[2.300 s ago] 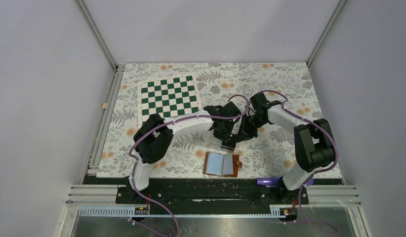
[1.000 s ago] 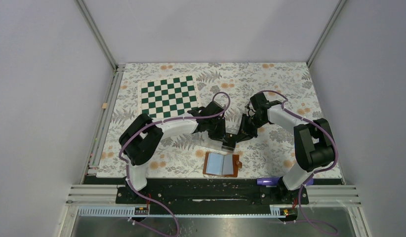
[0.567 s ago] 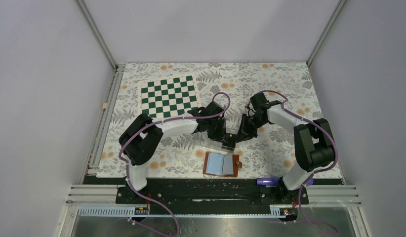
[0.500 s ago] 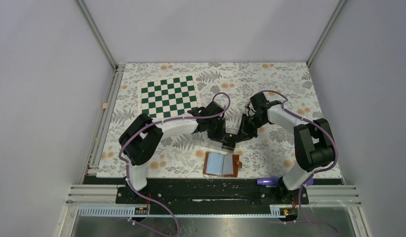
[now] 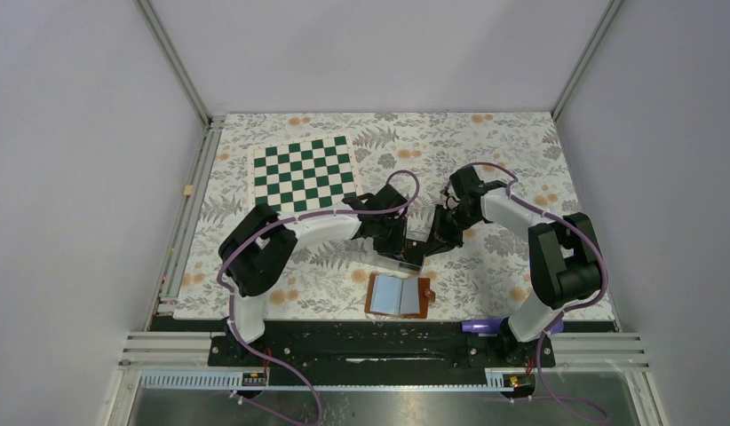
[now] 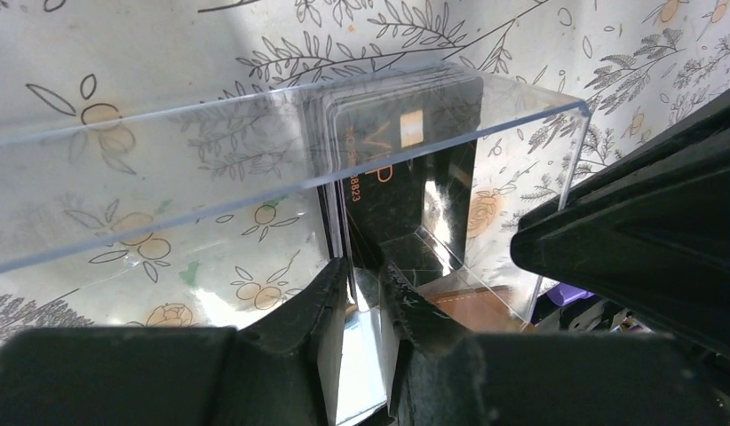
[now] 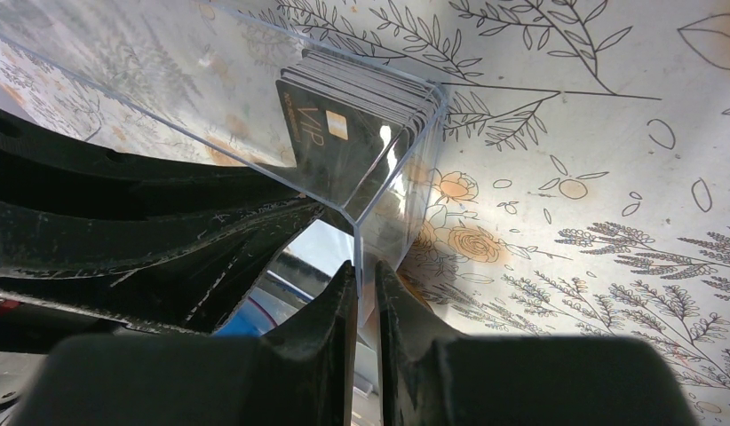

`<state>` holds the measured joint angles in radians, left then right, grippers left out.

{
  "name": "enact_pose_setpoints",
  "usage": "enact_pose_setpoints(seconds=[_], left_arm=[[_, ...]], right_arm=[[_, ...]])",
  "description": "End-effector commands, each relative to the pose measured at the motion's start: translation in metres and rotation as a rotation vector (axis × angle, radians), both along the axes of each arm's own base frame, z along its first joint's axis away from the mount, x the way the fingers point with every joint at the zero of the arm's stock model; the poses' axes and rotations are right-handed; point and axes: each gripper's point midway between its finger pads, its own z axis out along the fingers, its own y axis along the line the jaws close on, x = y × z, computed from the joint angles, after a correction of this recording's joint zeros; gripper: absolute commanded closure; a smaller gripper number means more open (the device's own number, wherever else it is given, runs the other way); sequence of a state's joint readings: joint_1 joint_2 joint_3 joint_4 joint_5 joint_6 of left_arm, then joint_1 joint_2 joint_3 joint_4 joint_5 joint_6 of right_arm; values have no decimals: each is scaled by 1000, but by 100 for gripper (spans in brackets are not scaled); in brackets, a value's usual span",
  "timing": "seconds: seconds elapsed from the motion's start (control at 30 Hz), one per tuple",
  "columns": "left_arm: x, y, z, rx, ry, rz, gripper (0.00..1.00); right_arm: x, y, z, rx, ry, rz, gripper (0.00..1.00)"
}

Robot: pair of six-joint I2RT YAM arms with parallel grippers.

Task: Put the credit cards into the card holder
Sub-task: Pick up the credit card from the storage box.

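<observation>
Where the right jaws come together, a corner wall of the clear plastic box (image 7: 175, 98) is pinched between them, with only that thin sheet separating the two dark fingers (image 7: 330, 328). The left jaws sit at another side of the same box (image 6: 193, 177), parted by a narrow gap. The box's near wall and the pale edges of the card stack rise out of that gap. Whether these jaws press on anything or merely straddle it cannot be told.

Inside the box, the credit cards (image 7: 344, 146) stand on edge as one tight black stack, packed against one end. The front card (image 6: 406, 142) shows a small orange-gold mark and the letters "VIP". The floral table cover shows through the rest of the box.

Seen from above, the left arm (image 5: 317, 229) and the right arm (image 5: 512, 213) both reach in toward the middle of the table (image 5: 512, 151), and their wrists meet over the box.

Just nearer than the jaws, and apart from them, the card holder (image 5: 399, 295) lies opened flat on the table close to its front edge, between the two arm bases. Its pale blue-grey sleeves face up inside a brown leather border, and the snap tab sticks out on its right side.

A green-and-white chessboard mat (image 5: 304, 173) lies toward the far left of the table, well apart from the box and the card holder.
</observation>
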<state>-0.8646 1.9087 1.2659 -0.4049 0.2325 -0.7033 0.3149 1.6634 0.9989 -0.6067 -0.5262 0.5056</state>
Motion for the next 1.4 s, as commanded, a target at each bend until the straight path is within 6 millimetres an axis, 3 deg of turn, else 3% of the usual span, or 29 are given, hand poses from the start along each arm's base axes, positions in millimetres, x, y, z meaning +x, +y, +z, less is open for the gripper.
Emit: enact_pose_setpoints(seconds=[0.0,0.3,0.53,0.83,1.2,1.37], left_arm=[[6,-14,4,-13,-28,-29,81],[8,-22,22,-17,-76,-51,98],[5,-24,23,16,-94,-76,92],[4,-29,27,43,-115,-110,96],[4,-44,59,-68,-158,-115,90],[-1,-52,61,-121,-139,-125,87]], right_arm=[[-11,-6,-17,-47,37,32,84],[-12,-6,-18,-48,39,33,84],[-11,-6,-18,-47,39,33,84],[-11,-6,-17,-47,38,32,84],[-12,-6,-17,-50,39,33,84],[-11,-6,-17,-48,38,33,84]])
